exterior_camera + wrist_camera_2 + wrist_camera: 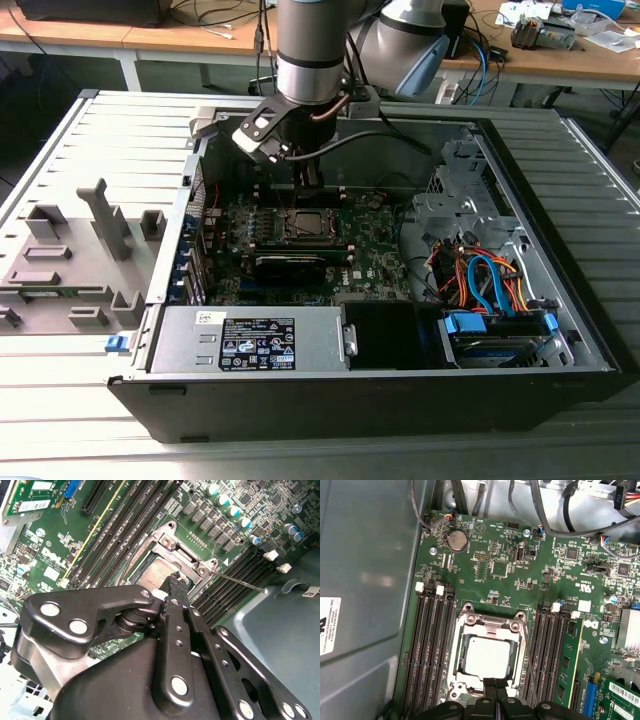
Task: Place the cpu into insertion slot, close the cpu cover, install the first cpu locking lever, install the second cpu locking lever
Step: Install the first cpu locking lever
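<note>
The cpu (487,656) lies flat in the insertion slot (308,226) on the green motherboard, its silvery face showing through the square window of the cpu cover (490,627). The cover lies down over it. My gripper (495,692) is shut, its fingertips pressed together with nothing visible between them, right at one edge of the socket. In the second wrist view the gripper (175,582) hangs just above the cpu (152,575) and the cover (175,545). A thin metal locking lever (240,581) sticks out sideways from a socket corner over the memory slots. In the exterior view the gripper (312,185) hangs over the socket.
Black memory slots (427,645) flank the socket on both sides. A long black card (290,265) lies in front of the socket. The power supply (255,340), drive cage and coloured cables (490,285) fill the case. A grey fixture tray (70,260) lies at the exterior view's left.
</note>
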Controlling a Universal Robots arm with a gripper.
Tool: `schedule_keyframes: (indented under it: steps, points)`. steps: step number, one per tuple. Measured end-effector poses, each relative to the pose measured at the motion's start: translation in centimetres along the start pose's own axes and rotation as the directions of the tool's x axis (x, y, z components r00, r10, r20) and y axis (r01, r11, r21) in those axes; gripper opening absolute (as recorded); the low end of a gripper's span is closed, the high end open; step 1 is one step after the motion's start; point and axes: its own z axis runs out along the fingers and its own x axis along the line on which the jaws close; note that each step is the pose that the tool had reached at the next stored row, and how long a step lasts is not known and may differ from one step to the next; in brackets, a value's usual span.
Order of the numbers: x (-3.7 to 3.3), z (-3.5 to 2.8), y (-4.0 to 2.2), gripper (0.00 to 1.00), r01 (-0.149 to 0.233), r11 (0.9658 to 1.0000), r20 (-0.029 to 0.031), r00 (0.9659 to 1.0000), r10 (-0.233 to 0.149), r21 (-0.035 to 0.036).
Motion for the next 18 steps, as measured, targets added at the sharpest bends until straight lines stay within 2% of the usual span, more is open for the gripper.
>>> schedule_keyframes:
  steps: [7, 15, 18]
  points:
    - [0.00, 0.00, 0.00, 0.11, 0.042, 0.9991, 0.0007, 0.9991, -0.042, -0.0016]
    - [0.00, 0.00, 0.00, 0.11, 0.084, 0.9965, 0.0015, 0.9965, -0.084, -0.0031]
    - [0.00, 0.00, 0.00, 0.11, 0.104, 0.9945, 0.0020, 0.9946, -0.104, -0.0038]
